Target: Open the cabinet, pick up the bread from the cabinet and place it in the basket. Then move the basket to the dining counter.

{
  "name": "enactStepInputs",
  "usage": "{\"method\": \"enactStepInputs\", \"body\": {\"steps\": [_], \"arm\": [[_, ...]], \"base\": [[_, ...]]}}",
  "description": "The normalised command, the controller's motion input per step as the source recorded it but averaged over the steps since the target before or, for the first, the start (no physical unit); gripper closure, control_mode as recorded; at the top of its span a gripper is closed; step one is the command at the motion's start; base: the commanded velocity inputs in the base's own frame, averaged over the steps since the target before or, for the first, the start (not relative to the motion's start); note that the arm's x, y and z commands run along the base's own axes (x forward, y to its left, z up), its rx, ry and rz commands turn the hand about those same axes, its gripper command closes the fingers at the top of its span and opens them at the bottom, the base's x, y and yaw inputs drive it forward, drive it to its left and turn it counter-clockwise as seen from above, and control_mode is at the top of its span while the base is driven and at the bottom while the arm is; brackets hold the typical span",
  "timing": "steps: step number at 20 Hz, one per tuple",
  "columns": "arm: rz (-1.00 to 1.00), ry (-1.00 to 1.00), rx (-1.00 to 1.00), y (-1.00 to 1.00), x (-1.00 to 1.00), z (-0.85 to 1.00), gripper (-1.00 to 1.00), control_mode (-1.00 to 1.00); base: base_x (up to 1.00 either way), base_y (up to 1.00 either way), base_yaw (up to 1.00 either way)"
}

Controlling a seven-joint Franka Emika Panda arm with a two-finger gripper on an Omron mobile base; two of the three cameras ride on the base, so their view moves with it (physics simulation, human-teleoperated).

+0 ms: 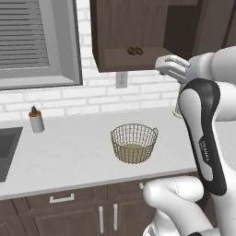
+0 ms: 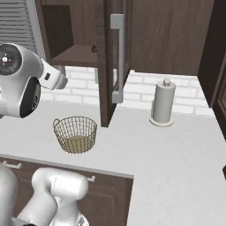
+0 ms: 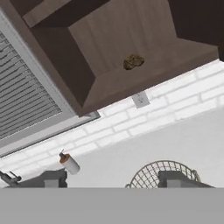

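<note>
Hand view: tool (image 3: 113,179) spread wide, holding nothing.
Cabinet (image 1: 138,32): door open.
Bread (image 3: 133,61): on cabinet shelf, toward the back, ahead of and above tool.
Basket (image 1: 134,143): on table, below shelf.

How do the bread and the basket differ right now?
The bread is a small lumpy brown solid piece; the basket is much larger, tan open wire mesh. The bread sits up on the open cabinet shelf; the basket stands below on the white worktop. Both rest untouched, apart from the gripper.
</note>
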Motion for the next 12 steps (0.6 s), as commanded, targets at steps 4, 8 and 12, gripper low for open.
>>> {"method": "enactStepInputs", "body": {"steps": [4,8,12], "arm": [[0.04,-0.02,-0.13,-0.02,0.16,0.23,-1.00,-1.00],[0.01,0.00,-0.17,0.00,0.14,0.23,-1.00,-1.00],[0.00,0.01,-0.11,-0.19,0.13,0.13,-1.00,-1.00]], "base": [[0.00,0.00,0.00],[0.00,0.00,0.00],[0.00,0.00,0.00]]}}
